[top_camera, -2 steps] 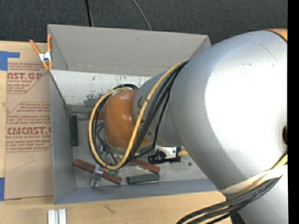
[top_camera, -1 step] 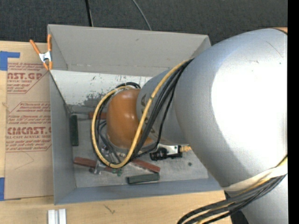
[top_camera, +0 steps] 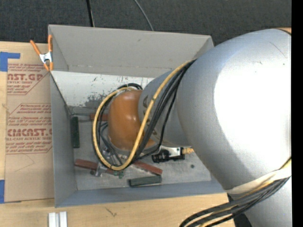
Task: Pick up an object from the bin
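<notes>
Arm (top_camera: pixel 236 117) comes in from the right and dips low into the bin (top_camera: pixel 61 126). The orange cover (top_camera: pixel 124 119) and cables (top_camera: pixel 98 126) sit right over the jaws, so I can't tell if they're open or gripping anything.

- **Closest:** two brown sticks, one (top_camera: pixel 85 163) just left, one (top_camera: pixel 147 168) just right.
- **Also there:** two dark bars, one (top_camera: pixel 75 132) further left, one (top_camera: pixel 144 181) in front, and one black-and-white piece (top_camera: pixel 170 154) to the right.

Whatever's directly underneath is hidden.

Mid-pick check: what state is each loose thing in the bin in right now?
dark bar: lying flat along the left wall.
brown stick: flat on the floor, lower left.
dark marker: flat by the lower wall.
red stick: flat, just above the marker.
black-and-white piece: flat, close beside the arm.
</notes>
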`<move>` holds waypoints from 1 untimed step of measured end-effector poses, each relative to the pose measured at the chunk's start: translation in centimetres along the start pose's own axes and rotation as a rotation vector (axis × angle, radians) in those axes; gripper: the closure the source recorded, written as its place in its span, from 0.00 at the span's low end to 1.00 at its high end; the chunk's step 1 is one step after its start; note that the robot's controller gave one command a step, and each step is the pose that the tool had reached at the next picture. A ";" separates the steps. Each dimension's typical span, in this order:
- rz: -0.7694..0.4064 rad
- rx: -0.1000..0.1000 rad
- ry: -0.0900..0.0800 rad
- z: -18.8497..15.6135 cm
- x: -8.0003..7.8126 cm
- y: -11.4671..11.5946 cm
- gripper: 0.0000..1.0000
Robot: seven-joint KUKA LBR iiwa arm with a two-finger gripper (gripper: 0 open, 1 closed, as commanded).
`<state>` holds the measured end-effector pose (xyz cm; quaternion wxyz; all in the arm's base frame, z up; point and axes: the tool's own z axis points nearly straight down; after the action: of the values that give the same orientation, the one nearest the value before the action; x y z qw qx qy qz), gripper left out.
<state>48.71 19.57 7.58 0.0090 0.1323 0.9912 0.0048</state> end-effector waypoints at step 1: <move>0.000 0.004 0.006 -0.3 0.1 -0.1 1.00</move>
<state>48.59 19.54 7.86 0.0059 0.1324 0.9912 0.0032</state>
